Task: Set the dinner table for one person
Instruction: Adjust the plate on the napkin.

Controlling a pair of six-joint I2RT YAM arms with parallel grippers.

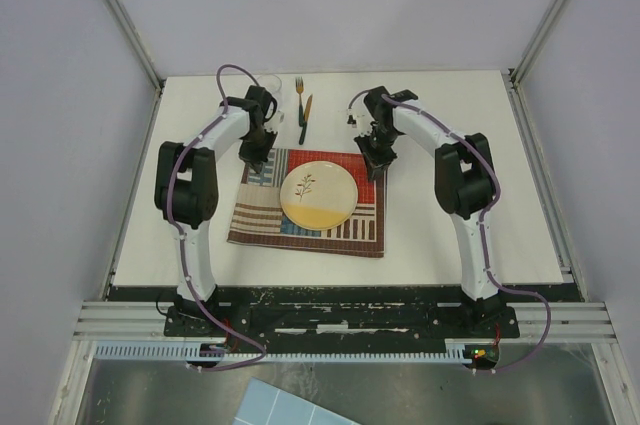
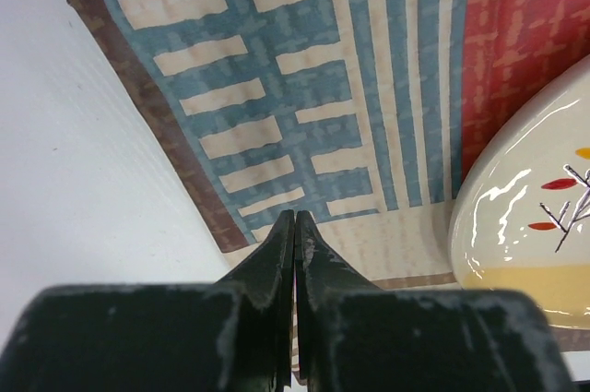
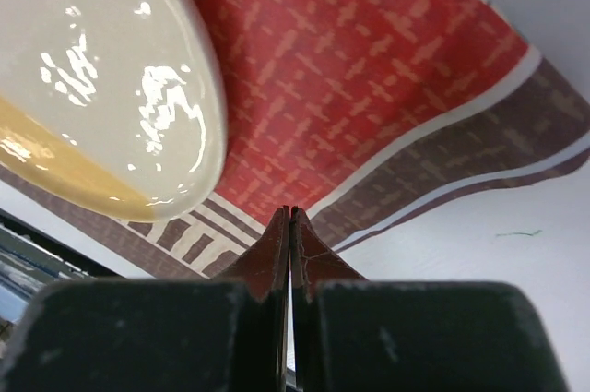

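Now we see both claws fully closed; we can't tell if cloth is pinched. Left gripper [image 2: 295,219] sits at the mat's [image 1: 258,217] far-left corner, right gripper [image 3: 290,214] at its far-right. Table [image 1: 450,235] spans ahead of both bases, mat and plate [image 1: 317,193] at its middle.

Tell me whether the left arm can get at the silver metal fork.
Probably yes: the silver fork lies uncovered just beyond the left gripper, though its jaws are shut and a dark-handled knife lies alongside.

Plain pale walls [image 1: 340,5]; aluminium corner posts [image 1: 118,13].
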